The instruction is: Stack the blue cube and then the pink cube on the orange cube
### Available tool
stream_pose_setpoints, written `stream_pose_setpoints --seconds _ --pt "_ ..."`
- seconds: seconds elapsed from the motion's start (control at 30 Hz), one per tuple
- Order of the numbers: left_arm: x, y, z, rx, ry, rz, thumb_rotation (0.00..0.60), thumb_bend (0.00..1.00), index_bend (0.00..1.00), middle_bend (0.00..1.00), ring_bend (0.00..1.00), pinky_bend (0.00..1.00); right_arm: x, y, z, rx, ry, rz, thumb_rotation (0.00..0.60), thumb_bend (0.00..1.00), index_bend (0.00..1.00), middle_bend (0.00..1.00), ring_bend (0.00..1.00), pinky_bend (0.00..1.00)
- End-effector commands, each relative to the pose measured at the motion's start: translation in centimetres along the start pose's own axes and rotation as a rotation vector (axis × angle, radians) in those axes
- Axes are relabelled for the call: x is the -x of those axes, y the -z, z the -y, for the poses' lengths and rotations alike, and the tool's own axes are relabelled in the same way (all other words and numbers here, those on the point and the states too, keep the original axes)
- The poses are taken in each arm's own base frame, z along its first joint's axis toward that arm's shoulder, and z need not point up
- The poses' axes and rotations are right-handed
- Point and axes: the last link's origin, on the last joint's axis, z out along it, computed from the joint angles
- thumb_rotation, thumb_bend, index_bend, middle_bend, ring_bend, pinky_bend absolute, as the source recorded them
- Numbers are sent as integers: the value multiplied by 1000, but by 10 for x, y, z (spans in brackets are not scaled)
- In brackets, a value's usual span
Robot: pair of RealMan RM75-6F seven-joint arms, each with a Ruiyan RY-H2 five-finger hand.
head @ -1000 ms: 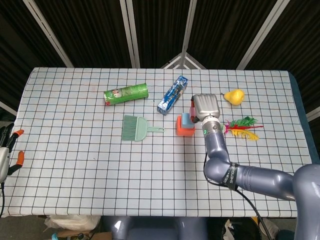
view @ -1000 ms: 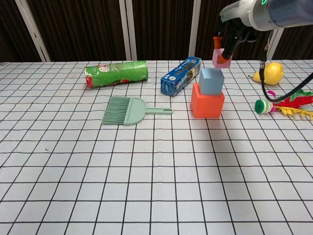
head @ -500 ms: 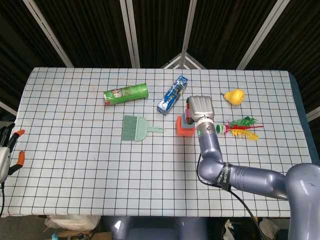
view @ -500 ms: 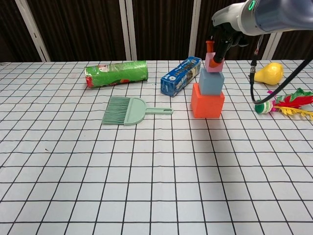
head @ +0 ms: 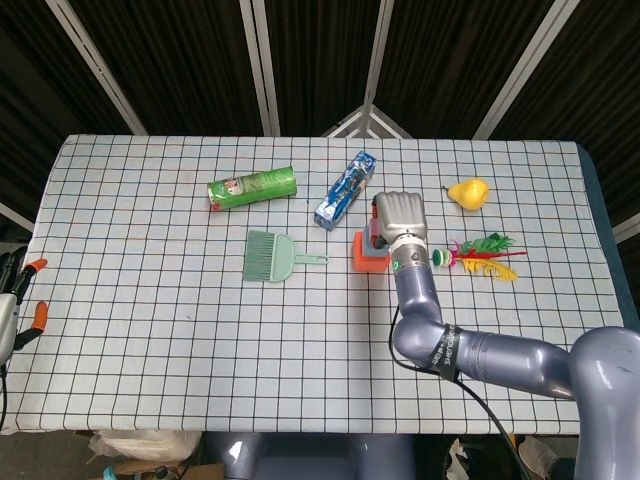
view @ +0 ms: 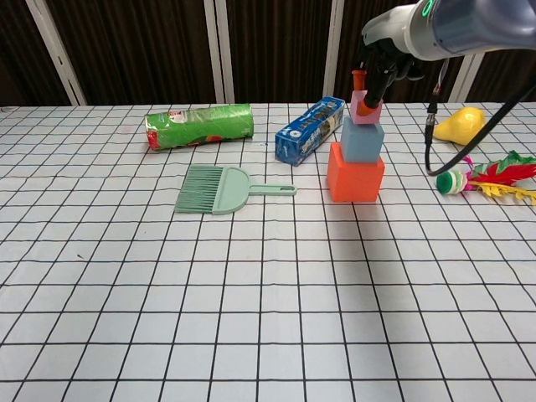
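The orange cube (view: 355,177) stands on the checked table right of centre, with the blue cube (view: 362,140) on top of it. The small pink cube (view: 363,107) sits on the blue cube, and my right hand (view: 381,69) pinches it from the right with orange-tipped fingers (view: 359,78). In the head view my right hand (head: 398,218) covers part of the stack, but most of the orange cube and part of the blue cube show. My left hand (head: 14,298) hangs off the table's left edge, fingers apart and holding nothing.
A green can (view: 199,126) lies at the back left. A blue box (view: 310,131) lies just left of the stack and a green dustpan brush (view: 216,188) in front of it. A yellow pear toy (view: 459,126) and a feathered shuttlecock (view: 490,177) lie to the right.
My right hand carried the pink cube left and down from the air onto the blue cube. Over the last half second it has barely moved. The left hand stayed still.
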Motion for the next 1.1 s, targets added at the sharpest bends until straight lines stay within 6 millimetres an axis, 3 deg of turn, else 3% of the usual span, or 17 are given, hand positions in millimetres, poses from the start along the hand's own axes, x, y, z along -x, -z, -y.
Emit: stream_pose_setpoints --seconds 0.03,1.1 --pt "0 0 0 -1 0 -1 600 560 165 14 0 0 0 2 0 -4 2 4 600 578 591 1000 1000 846" --pt "0 0 -1 -2 -3 0 600 559 165 14 0 0 7 0 -2 -14 -18 22 600 578 591 1000 1000 846"
